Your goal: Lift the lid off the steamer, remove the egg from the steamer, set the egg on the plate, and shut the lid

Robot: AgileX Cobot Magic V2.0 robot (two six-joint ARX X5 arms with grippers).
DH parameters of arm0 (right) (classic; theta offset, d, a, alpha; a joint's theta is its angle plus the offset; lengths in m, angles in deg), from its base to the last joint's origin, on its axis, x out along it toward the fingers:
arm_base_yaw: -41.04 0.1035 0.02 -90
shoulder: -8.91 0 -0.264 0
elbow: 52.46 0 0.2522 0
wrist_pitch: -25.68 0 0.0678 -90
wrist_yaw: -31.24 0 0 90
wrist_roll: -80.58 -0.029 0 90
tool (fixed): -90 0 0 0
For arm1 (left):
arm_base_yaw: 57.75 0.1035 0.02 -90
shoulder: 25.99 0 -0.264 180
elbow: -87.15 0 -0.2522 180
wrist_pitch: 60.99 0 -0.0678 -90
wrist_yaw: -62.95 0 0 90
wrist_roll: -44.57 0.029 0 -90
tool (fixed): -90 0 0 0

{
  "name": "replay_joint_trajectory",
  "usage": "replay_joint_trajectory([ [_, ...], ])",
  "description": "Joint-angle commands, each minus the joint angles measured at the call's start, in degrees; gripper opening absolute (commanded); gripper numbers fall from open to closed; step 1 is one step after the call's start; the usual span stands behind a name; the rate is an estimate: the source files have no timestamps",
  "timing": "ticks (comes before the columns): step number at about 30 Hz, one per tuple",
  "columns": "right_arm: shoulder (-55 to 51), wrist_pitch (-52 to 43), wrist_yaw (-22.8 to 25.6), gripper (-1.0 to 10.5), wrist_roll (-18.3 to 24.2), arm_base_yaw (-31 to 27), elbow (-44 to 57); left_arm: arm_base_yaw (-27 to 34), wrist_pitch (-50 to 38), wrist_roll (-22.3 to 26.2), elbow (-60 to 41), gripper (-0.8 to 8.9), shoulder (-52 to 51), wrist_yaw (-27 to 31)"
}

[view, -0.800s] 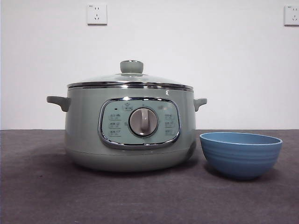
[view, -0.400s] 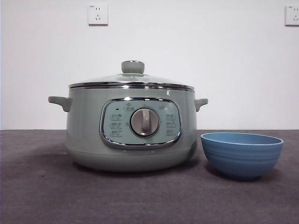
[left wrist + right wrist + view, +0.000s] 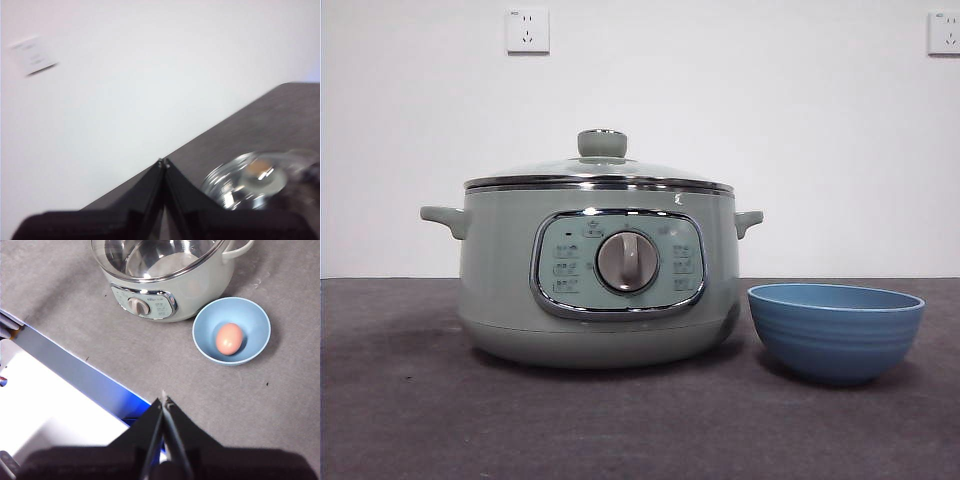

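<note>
Lid is seated on the pot, knob up, on the grey counter. Just beside the pot stands the blue bowl — the egg is seen lying inside it. Left pincer and right pincer are both pressed closed — nothing held, well clear above.

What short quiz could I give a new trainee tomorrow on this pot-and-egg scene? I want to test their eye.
1. True or false: the lid sits on the pot.
2. Where is the egg? A) in the pot B) in the blue bowl C) on the table
3. How do the jaws of the left gripper and right gripper stand?

Key: 1 true; 2 B; 3 shut, both holding nothing.
</note>
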Motion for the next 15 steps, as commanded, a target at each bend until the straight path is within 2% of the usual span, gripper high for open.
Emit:
replay_joint_trajectory([
  [1, -0.09, -0.13, 0.07, 0.0, -0.52, 0.07, -0.07, 2.49, -4.28, -0.9, -10.78, -0.04, -6.45, 3.26],
  [7, -0.09, -0.13, 0.07, 0.0, -0.5, 0.07, -0.07, 5.57, -7.69, -5.9, -26.71, -0.03, -17.64, 9.11],
  [15, -0.09, -0.13, 0.07, 0.0, -0.52, 0.07, -0.07, 7.1, -8.68, -11.82, -40.35, -0.04, -25.68, 12.85],
])
